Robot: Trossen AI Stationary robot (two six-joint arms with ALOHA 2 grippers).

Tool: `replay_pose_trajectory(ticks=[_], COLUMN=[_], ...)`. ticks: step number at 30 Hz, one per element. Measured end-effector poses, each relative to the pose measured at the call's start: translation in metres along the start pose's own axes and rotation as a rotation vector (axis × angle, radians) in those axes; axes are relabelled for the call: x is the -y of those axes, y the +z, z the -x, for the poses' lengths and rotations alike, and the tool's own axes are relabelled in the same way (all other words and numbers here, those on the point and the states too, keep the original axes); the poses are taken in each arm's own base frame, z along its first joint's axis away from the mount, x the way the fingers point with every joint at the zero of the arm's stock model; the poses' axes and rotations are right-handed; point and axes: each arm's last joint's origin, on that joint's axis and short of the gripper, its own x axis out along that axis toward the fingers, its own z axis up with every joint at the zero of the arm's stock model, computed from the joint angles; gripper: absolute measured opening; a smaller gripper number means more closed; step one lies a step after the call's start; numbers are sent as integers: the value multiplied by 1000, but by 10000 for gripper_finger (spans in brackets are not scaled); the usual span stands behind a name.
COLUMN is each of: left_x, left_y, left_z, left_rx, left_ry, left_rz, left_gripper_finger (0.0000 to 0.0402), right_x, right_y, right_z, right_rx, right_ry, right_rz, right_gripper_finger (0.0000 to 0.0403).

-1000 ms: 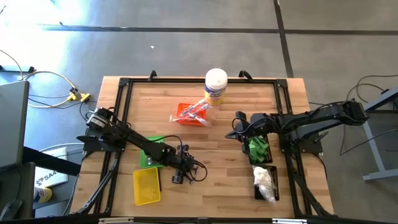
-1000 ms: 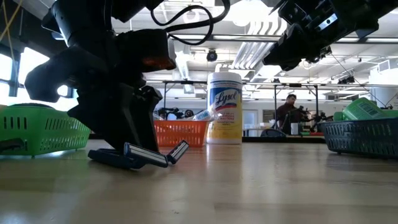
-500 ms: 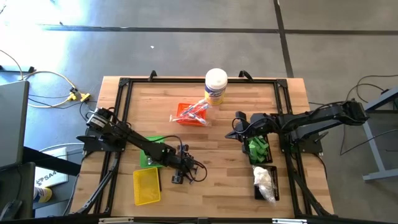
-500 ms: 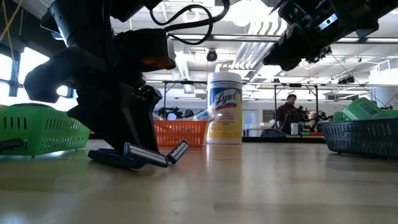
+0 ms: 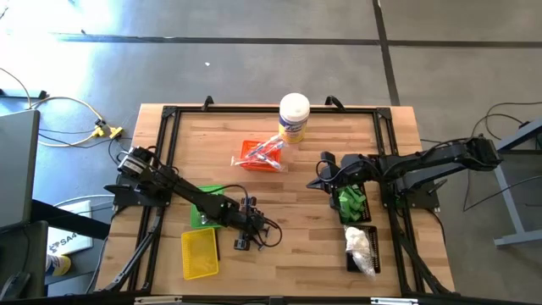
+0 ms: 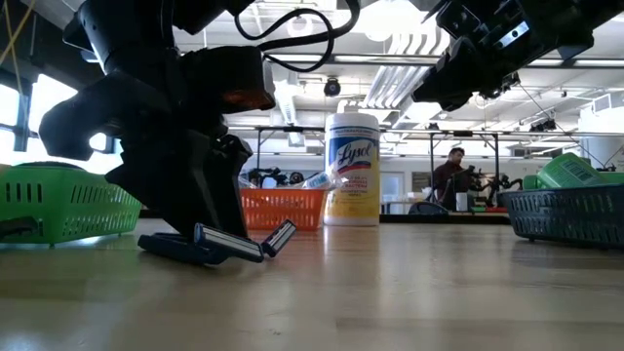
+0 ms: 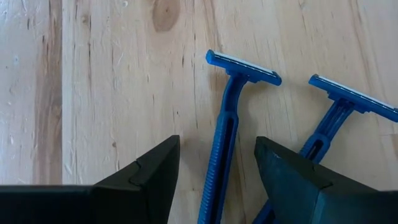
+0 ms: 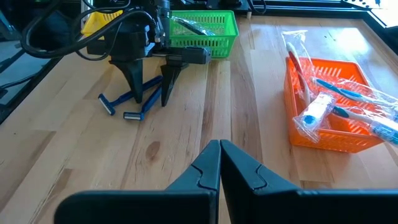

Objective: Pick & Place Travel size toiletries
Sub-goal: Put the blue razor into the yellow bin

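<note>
Two blue razors lie flat on the wooden table, side by side: one (image 7: pixel 225 130) between my left gripper's fingers, the other (image 7: pixel 339 112) just outside them. My left gripper (image 7: pixel 216 180) stands open over the first razor's handle, one finger on each side with a gap to each. It points steeply down, near the green tray (image 8: pixel 205 28). The right wrist view shows the same gripper (image 8: pixel 151 99) and both razors (image 8: pixel 127 102). My right gripper (image 8: pixel 219 162) is shut on nothing and hangs above the table's right half (image 5: pixel 324 180).
An orange tray (image 5: pixel 261 155) holding wrapped toothbrushes sits far of centre, with a white Lysol canister (image 5: pixel 294 117) behind it. A yellow tray (image 5: pixel 200 252) lies near the front left. At the right, one black tray (image 5: pixel 351 202) holds green items and another (image 5: pixel 362 246) holds white fluffy bits.
</note>
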Motion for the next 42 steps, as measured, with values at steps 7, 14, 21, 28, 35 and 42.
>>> replay_pose_trajectory(ticks=[7,14,21,28,35,42], left_x=[1,1,1,1,1,1], left_y=[0,0,0,0,1,2], left_z=[0,0,0,0,0,-1], left_rx=[-2,-1,0,1,7,25], left_ry=[-14,-27,-27,-25,-21,-26], left_rz=[0,0,4,12,31,31], left_gripper_finger=[171,125,108,92,70,64], right_x=[0,0,0,0,0,0], right_y=[0,0,0,0,0,0], right_z=[0,0,0,0,0,0], right_rx=[0,0,0,0,0,0], right_ry=[0,0,0,0,0,1], right_rz=[0,0,0,0,0,0], right_gripper_finger=[3,3,3,3,3,3])
